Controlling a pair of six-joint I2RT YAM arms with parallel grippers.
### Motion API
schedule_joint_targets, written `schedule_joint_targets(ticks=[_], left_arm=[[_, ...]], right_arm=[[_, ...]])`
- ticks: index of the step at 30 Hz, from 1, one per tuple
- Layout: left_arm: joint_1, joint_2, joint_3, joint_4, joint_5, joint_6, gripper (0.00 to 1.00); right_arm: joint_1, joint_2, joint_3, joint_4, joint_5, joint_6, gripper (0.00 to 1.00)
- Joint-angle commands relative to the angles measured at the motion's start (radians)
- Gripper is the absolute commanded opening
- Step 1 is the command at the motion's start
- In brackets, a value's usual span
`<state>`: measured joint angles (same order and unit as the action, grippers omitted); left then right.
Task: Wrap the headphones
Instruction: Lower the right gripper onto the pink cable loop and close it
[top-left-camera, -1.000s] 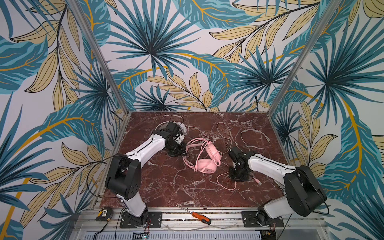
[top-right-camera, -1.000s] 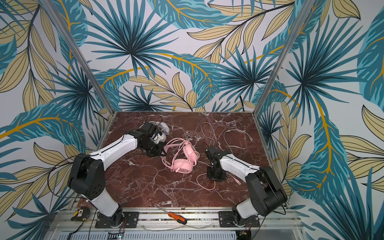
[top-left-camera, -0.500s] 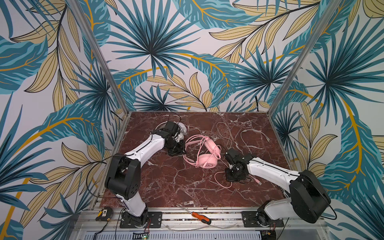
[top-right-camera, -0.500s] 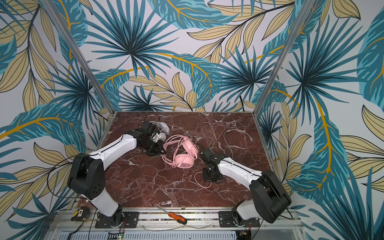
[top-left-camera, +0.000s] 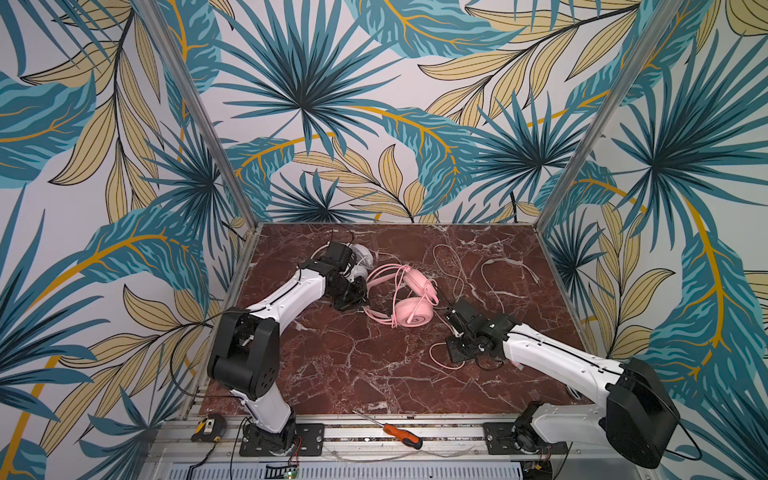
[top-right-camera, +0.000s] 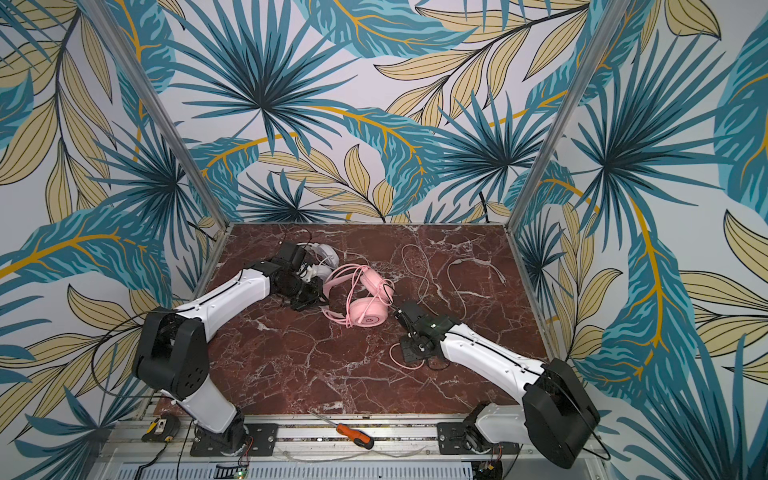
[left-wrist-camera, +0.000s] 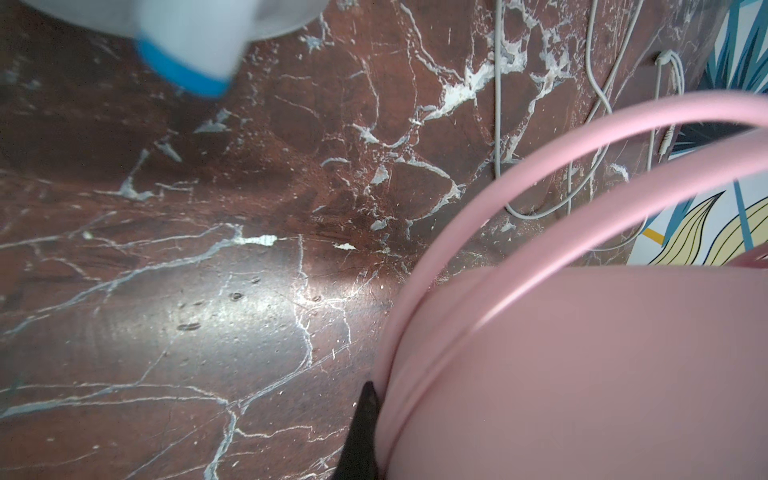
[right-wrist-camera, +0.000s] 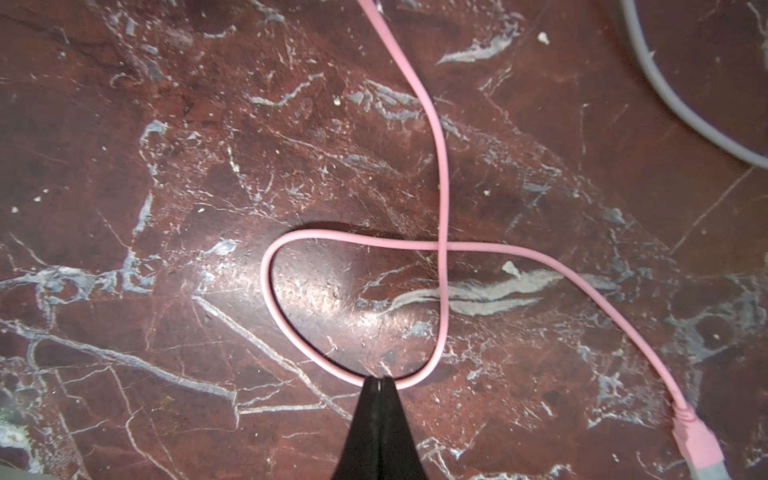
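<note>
On the marble table (top-left-camera: 353, 374), right tool (right-wrist-camera: 378, 380) pinches pink cable (right-wrist-camera: 443, 166).

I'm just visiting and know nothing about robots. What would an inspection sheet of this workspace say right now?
Surface: red marble tabletop, white-veined.
Job's things: pink headset mid-table; white headset behind left hand.
Clutter: screwdriver and tape measure on front rail.
Hands: left hand shut on pink headset's band; right hand shut, tips at pink cable loop, pinch uncertain.
Cables: pink cable partly wound over pink headset, rest looped; white cable loose, far right.
Surroundings: leaf-print walls.
</note>
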<state>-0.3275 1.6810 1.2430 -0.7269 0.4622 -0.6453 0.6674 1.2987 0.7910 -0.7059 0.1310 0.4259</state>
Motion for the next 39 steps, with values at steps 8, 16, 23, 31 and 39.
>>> schedule_joint_targets(ticks=[8, 16, 23, 31, 39], left_arm=[[0.007, -0.05, -0.008, 0.045, 0.071, -0.005, 0.0], [0.008, -0.044, -0.008, 0.046, 0.073, -0.005, 0.0], [0.009, -0.042, -0.011, 0.045, 0.071, -0.01, 0.0], [0.008, -0.036, -0.004, 0.045, 0.066, -0.014, 0.0], [0.011, -0.037, -0.006, 0.053, 0.058, -0.035, 0.0]], right_arm=[[-0.027, 0.029, -0.056, -0.03, 0.026, 0.195, 0.36], [-0.098, 0.088, -0.069, 0.021, -0.013, 0.166, 0.37], [-0.106, 0.157, -0.061, 0.036, -0.056, 0.168, 0.34], [-0.105, 0.215, -0.07, 0.04, -0.097, 0.177, 0.18], [-0.101, 0.115, -0.064, 0.052, -0.111, 0.067, 0.0]])
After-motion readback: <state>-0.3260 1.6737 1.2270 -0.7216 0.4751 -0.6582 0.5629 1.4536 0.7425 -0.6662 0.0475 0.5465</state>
